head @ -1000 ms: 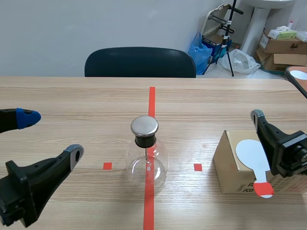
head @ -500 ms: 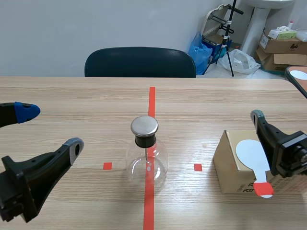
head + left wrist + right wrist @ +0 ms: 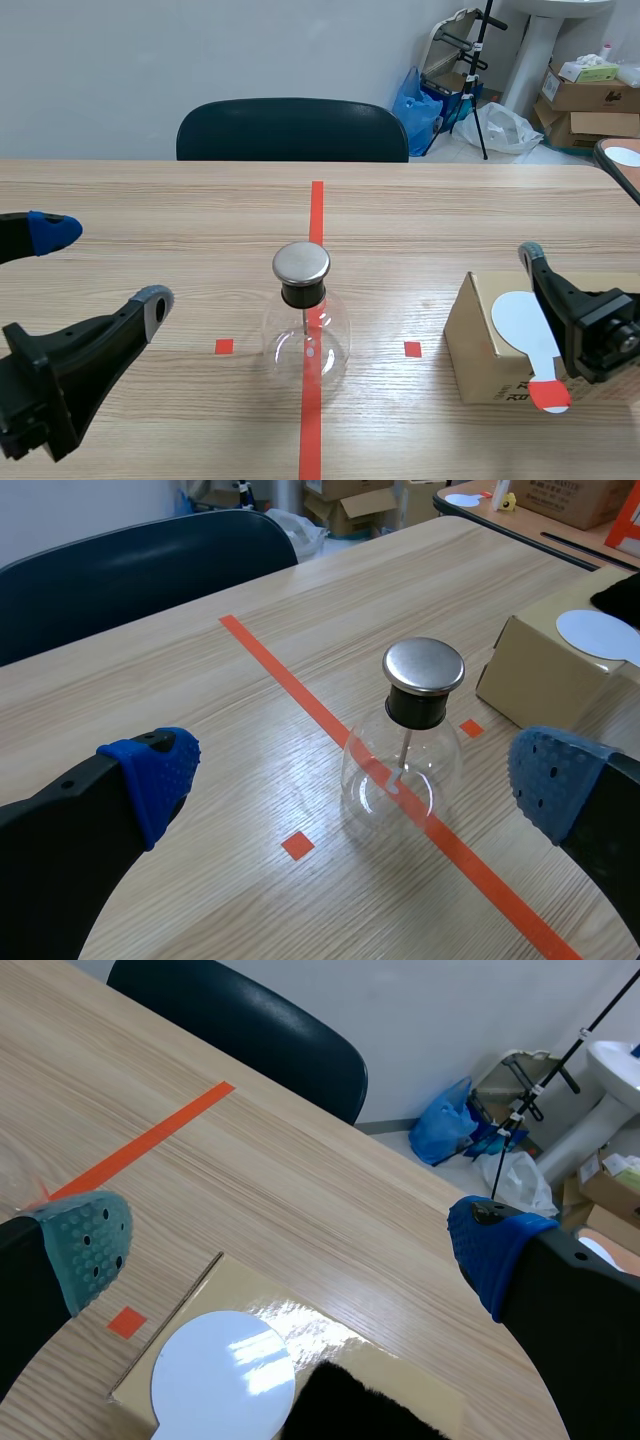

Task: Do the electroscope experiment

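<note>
Glass flask [image 3: 306, 338] with a round metal cap [image 3: 301, 262] stood upright at the middle of the counter [image 3: 150, 200], right on the long red tape line. The left hand [image 3: 103, 266] hung at the flask's 9 o'clock, well apart from it, its two fingers spread wide and holding nothing. Seen from the left wrist, the flask sat at 12 o'clock ahead of that hand, in line with the gap between the fingers and touching neither.

At the flask's 3 o'clock, beyond a small red square, lay a cardboard box [image 3: 485, 345] with a white paddle [image 3: 525, 325] resting on its top, the paddle's red tip at the 6 o'clock end. The right hand [image 3: 290, 1240] hovered over the box, its fingers also spread wide and gripping nothing, with the paddle's round blade below it. Something black and fuzzy [image 3: 360, 1400] lay on the box just beside the blade. A dark chair [image 3: 292, 130] stood at the counter's 12 o'clock edge.
</note>
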{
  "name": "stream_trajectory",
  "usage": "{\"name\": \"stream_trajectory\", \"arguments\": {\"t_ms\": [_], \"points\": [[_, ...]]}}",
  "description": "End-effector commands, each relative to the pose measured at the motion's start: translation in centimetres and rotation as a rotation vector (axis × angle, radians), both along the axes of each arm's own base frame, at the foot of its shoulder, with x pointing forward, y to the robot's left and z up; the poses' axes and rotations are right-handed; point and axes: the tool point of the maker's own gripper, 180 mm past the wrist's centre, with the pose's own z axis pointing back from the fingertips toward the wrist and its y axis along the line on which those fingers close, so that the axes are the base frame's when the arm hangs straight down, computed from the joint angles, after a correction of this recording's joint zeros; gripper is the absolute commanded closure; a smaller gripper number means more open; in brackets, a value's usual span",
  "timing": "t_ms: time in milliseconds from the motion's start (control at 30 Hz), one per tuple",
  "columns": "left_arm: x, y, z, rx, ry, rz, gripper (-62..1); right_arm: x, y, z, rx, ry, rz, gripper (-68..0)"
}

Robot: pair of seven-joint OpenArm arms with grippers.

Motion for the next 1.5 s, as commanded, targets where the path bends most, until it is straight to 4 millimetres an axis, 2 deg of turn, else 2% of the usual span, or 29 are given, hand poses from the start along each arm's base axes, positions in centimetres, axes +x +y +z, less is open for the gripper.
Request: {"name": "stream_trajectory", "arguments": {"t_ms": [0, 100, 267, 467, 633, 833, 1100, 1300, 1467], "points": [[0.1, -0.3, 0.9, -0.025, -0.024, -0.004, -62.3, 0.2, 0.5, 1.2, -0.032, -0.056, 0.033, -67.9], [0.1, -0.3, 0.9, -0.025, -0.024, -0.004, -62.3, -0.8, 2.3, 0.5, -0.137, -0.059, 0.146, -67.9], [0.1, -0.3, 0.9, -0.025, -0.024, -0.004, -62.3, -4.0, 5.1, -1.9, -0.408, -0.042, 0.351, -67.9], [0.1, -0.4, 1.1, -0.032, -0.033, -0.004, -62.3, -6.7, 4.7, -5.1, -0.742, -0.059, 0.413, -67.9], [0.1, -0.4, 1.1, -0.032, -0.033, -0.004, -62.3, -8.0, 4.2, -5.9, -0.904, -0.107, 0.393, -67.9], [0.1, -0.4, 1.1, -0.032, -0.033, -0.005, -62.3, -9.1, 3.7, -7.7, -1.002, -0.155, 0.346, -67.9], [0.1, -0.4, 1.1, -0.032, -0.033, -0.005, -62.3, -11.4, 4.0, -9.5, -1.042, -0.247, 0.264, -67.9], [0.1, -0.4, 1.1, -0.032, -0.033, -0.005, -62.3, -10.8, 2.9, -9.9, -1.072, -0.277, 0.108, -67.9], [0.1, -0.4, 1.1, -0.032, -0.033, -0.005, -62.3, -10.2, 1.5, -11.8, -1.111, -0.202, 0.036, -67.9]]}}
